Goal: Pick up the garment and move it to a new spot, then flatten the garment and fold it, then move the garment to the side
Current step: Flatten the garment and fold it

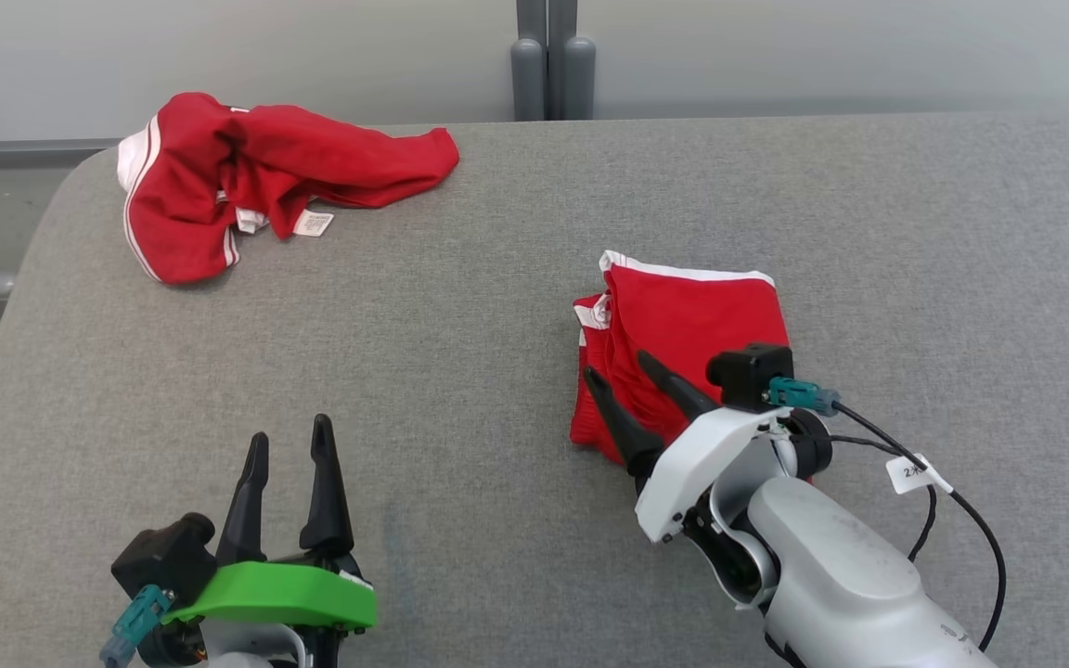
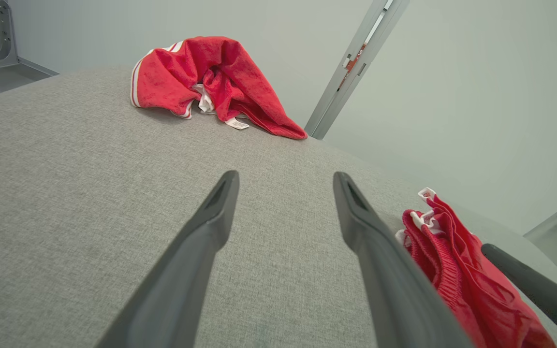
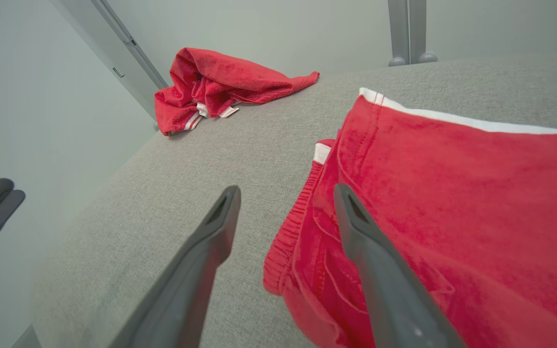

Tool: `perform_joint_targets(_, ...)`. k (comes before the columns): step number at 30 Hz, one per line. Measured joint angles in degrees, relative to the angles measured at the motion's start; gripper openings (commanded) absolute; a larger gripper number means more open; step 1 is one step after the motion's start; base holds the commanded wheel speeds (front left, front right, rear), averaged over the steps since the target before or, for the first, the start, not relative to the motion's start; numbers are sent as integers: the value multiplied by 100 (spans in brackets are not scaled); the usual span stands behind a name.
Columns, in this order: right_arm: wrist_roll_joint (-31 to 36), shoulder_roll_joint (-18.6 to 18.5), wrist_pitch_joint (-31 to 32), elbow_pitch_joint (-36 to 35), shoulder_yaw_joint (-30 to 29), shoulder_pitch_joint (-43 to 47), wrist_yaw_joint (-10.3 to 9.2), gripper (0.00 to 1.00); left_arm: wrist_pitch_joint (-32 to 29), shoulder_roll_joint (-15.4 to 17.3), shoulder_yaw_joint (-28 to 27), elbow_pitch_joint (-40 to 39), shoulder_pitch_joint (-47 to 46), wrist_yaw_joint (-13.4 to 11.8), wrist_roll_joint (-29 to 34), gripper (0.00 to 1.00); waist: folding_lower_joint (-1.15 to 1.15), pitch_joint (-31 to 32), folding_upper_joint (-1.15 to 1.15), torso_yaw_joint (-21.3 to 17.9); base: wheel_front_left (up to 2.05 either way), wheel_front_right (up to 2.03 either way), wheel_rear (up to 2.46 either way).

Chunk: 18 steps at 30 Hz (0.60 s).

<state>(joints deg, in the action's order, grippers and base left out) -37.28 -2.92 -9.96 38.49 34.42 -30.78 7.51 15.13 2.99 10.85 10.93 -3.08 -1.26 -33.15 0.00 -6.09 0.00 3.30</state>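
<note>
Broadly, grey fabric surface (image 1: pixel 497 278) (pale wall (image 1: pixel 219 56) behind); left gripper (image 1: pixel 290 429), right gripper (image 1: pixel 619 364) both spread

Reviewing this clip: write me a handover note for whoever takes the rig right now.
Left gripper: open, empty, over the bare grey table at the near left.
Right gripper: open, holding nothing, one finger over the near left edge of the folded red garment, the other over the table.
Folded red garment: right of centre, white trim along its far edge.
Crumpled red garment: far left corner.
Done: one garment folded and set down.
Left: possibly shifting it aside; the crumpled one probably comes next.
</note>
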Motion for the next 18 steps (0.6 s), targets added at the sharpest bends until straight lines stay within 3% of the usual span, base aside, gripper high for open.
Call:
perform_joint_targets(6, 112, -44, -249, -383, -378, 32, 0, 100, 0, -3, 3, -10, -9, 0, 1, 100, 0, -20, 0, -96, 0, 0, 0)
perform_joint_targets(13, 603, -312, -411, -576, -1337, 267, 0, 100, 0, -8, 46, -20, -18, 1, 1, 100, 0, -28, 0, -124, 0, 0, 0)
perform_joint_targets(14, 670, -337, -425, -546, -1471, 319, -1, 96, 0, -9, 62, -19, -19, 1, 1, 100, 0, -32, 0, -118, 0, 0, 0)
perform_joint_targets(15, 740, -356, -426, -509, -1573, 361, -2, 59, 0, -9, 71, -16, -20, 2, 1, 100, 0, -37, 0, -111, 0, 0, 0)
perform_joint_targets(16, 825, -379, -426, -468, -1622, 393, -2, 43, 0, -10, 80, -15, -20, 9, 1, 100, 0, -42, 0, -105, 0, 0, 0)
perform_joint_targets(18, 1034, -402, -426, -361, -1700, 464, -1, 27, 0, -10, 105, -10, -21, 15, 1, 100, 0, -58, 0, -90, 0, 0, 0)
